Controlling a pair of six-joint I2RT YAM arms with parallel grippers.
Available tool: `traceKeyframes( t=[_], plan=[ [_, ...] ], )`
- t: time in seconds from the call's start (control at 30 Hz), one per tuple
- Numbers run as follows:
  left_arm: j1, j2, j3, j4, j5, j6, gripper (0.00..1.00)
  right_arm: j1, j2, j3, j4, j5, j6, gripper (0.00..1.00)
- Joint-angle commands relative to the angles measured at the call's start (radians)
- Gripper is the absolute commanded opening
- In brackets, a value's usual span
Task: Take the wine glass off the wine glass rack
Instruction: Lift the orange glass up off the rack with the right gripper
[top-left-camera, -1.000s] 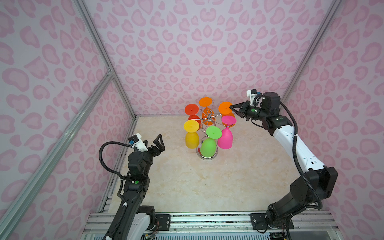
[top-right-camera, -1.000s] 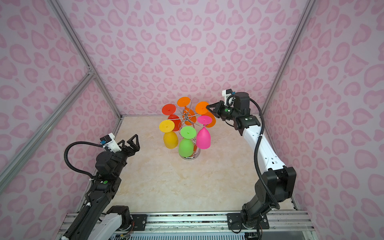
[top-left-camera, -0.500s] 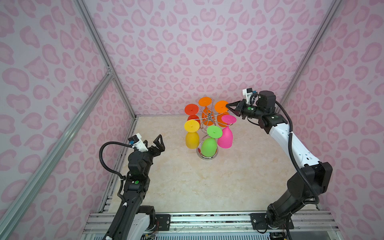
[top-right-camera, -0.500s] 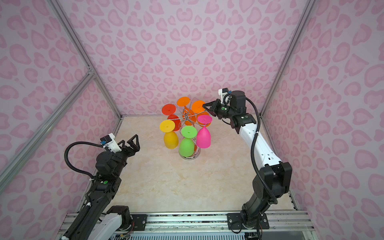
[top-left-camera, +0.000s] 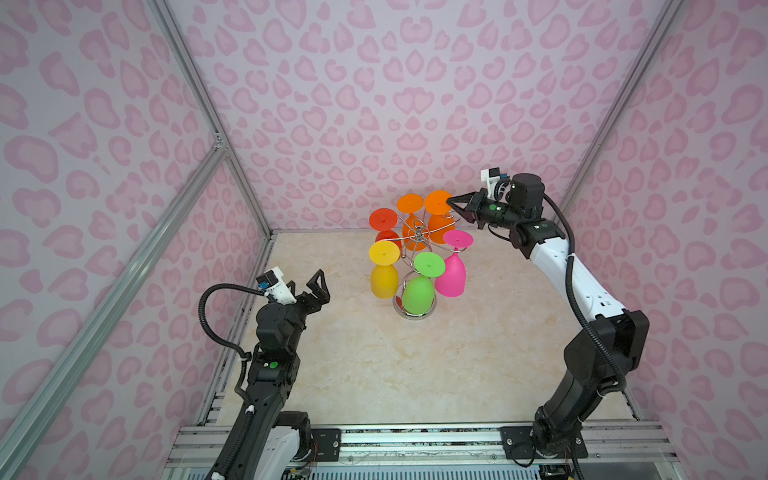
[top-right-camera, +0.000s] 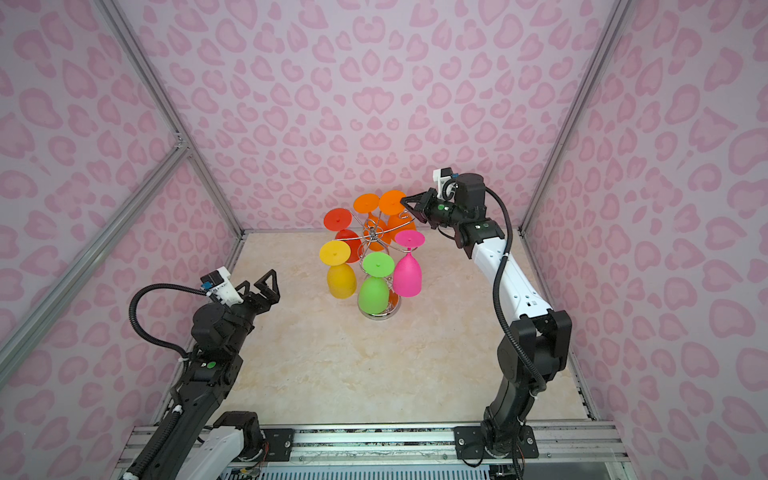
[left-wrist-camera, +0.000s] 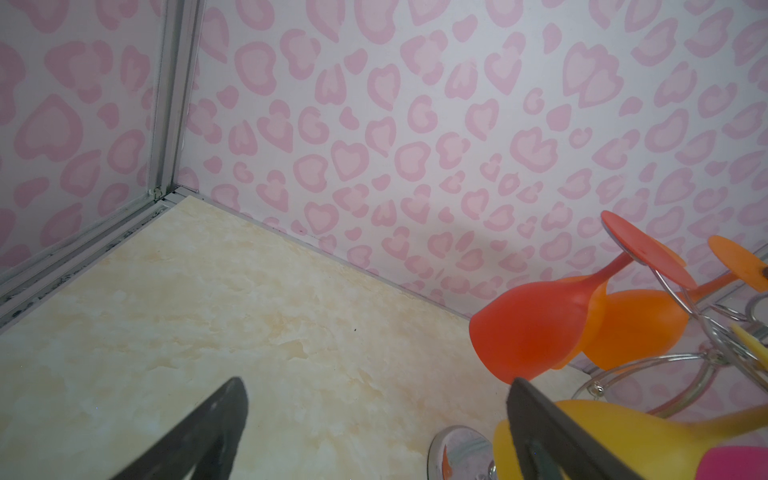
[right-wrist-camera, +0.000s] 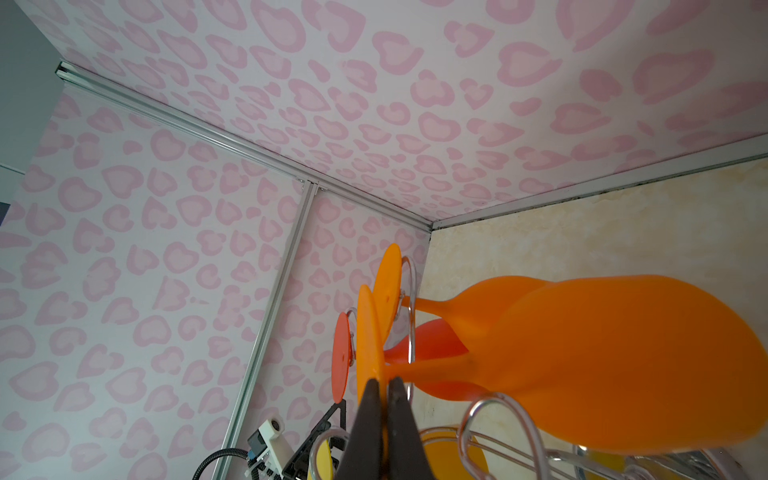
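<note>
**Ana:** Hanging where, that orange wine glass (top-left-camera: 438, 203)?

**Ben:** Bowl down on the wine glass rack (top-left-camera: 417, 237), straight ahead of the right jaws. In both top views their tips sit at the edge of its round foot.

**Ana:** Are the right jaws pinching it?

**Ben:** Yes, they are shut on the rim of its foot. In the right wrist view the two black fingers (right-wrist-camera: 368, 419) grip the foot's rim. The stem and the big orange bowl lie just beyond.

**Ana:** What else hangs there?

**Ben:** A second orange glass (top-left-camera: 410, 204) hangs beyond the first, and a red glass (top-left-camera: 383, 219) farther off. A pink glass (top-left-camera: 451, 274), a green glass (top-left-camera: 419, 291) and a yellow glass (top-left-camera: 384, 280) hang lower than the right jaws and off to their side. All are inverted. The rack's mirrored base stands on the counter (top-left-camera: 374, 374).

**Ana:** And the left jaws?

**Ben:** Spread wide and empty, above the counter, well apart from the rack. The yellow glass is the nearest one ahead of them.
</note>
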Motion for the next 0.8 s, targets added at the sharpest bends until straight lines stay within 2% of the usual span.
traceKeyframes(
  t=[0.0,0.23,0.47,0.6,0.77],
  plan=[
    [0.002,-0.004,-0.003,0.023,-0.001,-0.005,0.99,-0.011,0.028,0.020,0.059,0.017,0.018,0.00],
    [0.001,-0.020,0.008,0.013,-0.004,-0.002,0.99,-0.099,0.014,-0.049,0.254,0.058,0.119,0.00],
    [0.001,-0.061,0.062,0.006,0.030,-0.015,0.99,-0.228,-0.154,-0.254,0.524,0.072,0.233,0.00],
    [0.000,-0.072,0.131,0.027,0.126,-0.035,0.97,-0.259,-0.270,-0.380,0.745,0.050,0.320,0.00],
    [0.001,-0.026,0.249,0.095,0.368,-0.086,0.93,-0.250,-0.388,-0.465,1.020,0.019,0.446,0.00]
  ],
)
